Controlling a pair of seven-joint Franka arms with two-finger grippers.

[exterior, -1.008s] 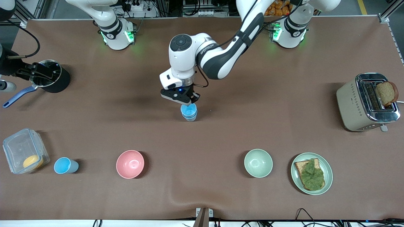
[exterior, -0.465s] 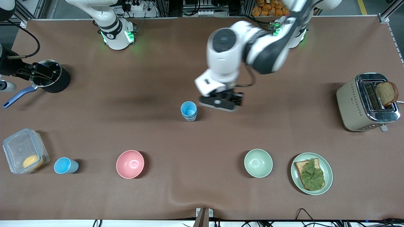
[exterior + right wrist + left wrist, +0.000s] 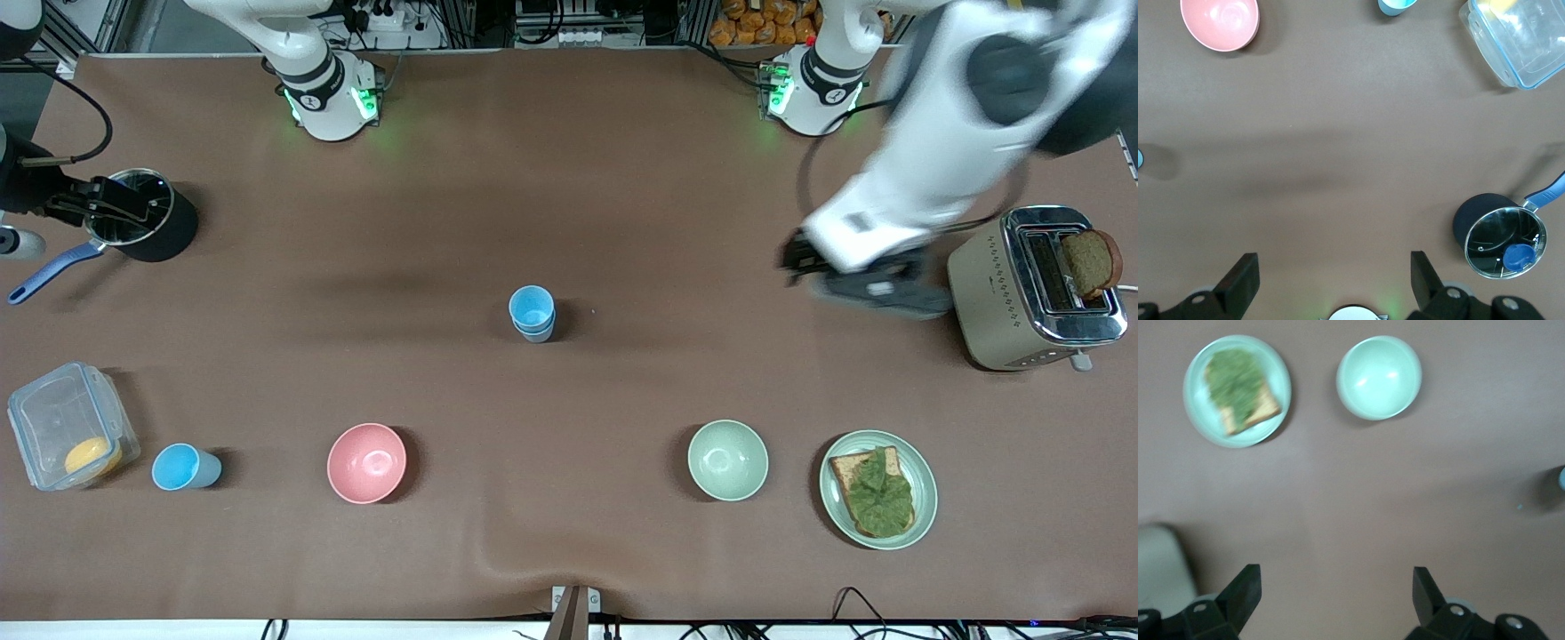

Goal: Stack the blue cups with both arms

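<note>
Centrally, stacked blue cups (image 3: pixel 532 314) stand alone, both claws spread, well apart

Toaster (image 3: pixel 1031 293) w/ bread; pink bowl (image 3: pixel 366 462), green bowl (image 3: pixel 727 460).

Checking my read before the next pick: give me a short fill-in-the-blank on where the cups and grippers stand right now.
1. The stacked blue cups stand mid-table, made of ____ cups.
2. The single blue cup stands between the clear container and the ____ bowl.
3. The left gripper hangs beside the ____, fingers open.
4. The right gripper is open and holds ____.

Missing words: two; pink; toaster; nothing
</note>
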